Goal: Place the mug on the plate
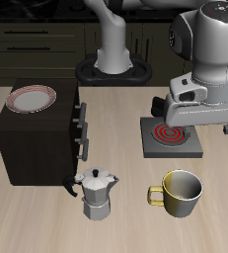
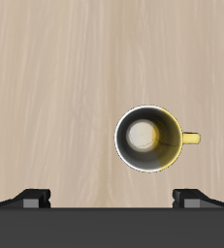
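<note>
The mug [image 1: 181, 193] stands upright near the table's front edge, pale outside with an olive-yellow inside and handle. In the wrist view I look straight down into the mug [image 2: 149, 138], which is well below my fingers and off to one side of their midline. My gripper [image 1: 191, 117] hangs high above the table, over the stretch between the hob and the mug. In the wrist view the gripper [image 2: 112, 199] is open, its two fingertips wide apart and holding nothing. The plate [image 1: 33, 97], white with a pink-red rim band, lies on top of the dark cabinet.
The dark cabinet [image 1: 37, 138] with drawer handles stands at the table's side. A silver moka pot [image 1: 98, 193] is beside the mug, near the cabinet's front corner. A square grey hob [image 1: 170, 136] with a red coil lies under my arm.
</note>
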Tool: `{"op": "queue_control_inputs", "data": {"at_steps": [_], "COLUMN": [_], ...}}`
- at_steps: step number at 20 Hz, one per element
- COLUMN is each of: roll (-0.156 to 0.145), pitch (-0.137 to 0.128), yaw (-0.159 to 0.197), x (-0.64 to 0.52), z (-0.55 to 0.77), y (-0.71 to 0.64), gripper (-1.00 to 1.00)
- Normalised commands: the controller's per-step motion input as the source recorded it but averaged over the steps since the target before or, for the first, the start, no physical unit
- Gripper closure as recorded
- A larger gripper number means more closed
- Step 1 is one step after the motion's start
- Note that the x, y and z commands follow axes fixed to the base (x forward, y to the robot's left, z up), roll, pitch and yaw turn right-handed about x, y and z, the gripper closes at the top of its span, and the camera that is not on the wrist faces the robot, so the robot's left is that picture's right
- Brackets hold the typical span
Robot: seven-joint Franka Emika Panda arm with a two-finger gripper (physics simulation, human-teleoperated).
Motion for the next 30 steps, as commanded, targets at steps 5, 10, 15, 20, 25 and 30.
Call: {"op": "queue_control_inputs", "data": {"at_steps": [5, 10, 15, 20, 25, 30], "roll": [0.049, 0.029, -0.011, -0.012, -0.015, -0.009], "pitch": [0.010, 0.007, 0.025, 0.021, 0.021, 0.024], "yaw": [0.026, 0.007, -0.004, -0.001, 0.010, -0.017], "x": [0.05, 0.07, 0.11, 0.06, 0.02, 0.00], "z": [-0.20, -0.23, -0.29, -0.19, -0.27, -0.20], "y": [0.07, -0.04, -0.16, -0.08, -0.01, 0.05], "gripper": [-1.00, -1.00, -1.00, -1.00, -1.00, -1.00]}}
